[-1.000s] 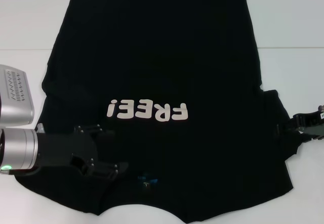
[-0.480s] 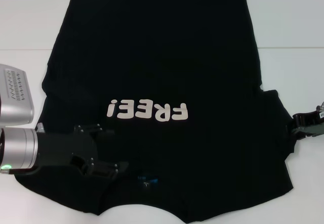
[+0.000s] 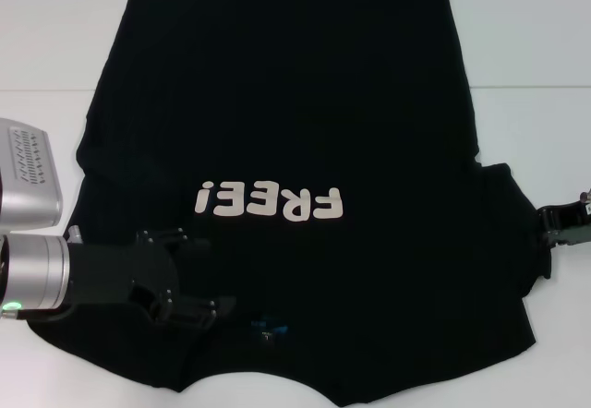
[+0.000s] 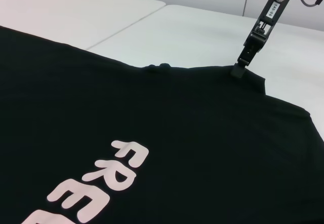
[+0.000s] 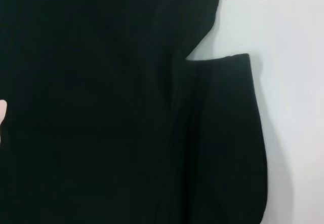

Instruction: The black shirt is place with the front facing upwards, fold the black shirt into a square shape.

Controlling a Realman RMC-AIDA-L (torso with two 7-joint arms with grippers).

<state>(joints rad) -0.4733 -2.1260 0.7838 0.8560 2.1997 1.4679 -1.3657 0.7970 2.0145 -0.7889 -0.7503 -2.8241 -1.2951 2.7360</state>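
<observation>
The black shirt [image 3: 277,113] lies flat on the white table, front up, with its white "FREE!" print [image 3: 270,202] and blue neck label [image 3: 268,325] toward me. My left gripper [image 3: 189,277] hovers open over the shirt's near left shoulder, beside the collar. My right gripper [image 3: 545,219] is at the outer edge of the right sleeve [image 3: 512,242]. In the left wrist view it [image 4: 237,72] looks shut on the sleeve's edge, where the cloth rises slightly. The right wrist view shows the sleeve [image 5: 223,143] and none of its fingers.
The grey ribbed device [image 3: 28,173] to the left of the shirt is the camera on my left arm. A seam between two tabletops [image 3: 526,87] runs behind the shirt's middle. Bare white table [image 3: 545,39] surrounds the shirt.
My right gripper has shifted slightly to the right at the sleeve edge. The left gripper and the rest of the shirt look unchanged.
</observation>
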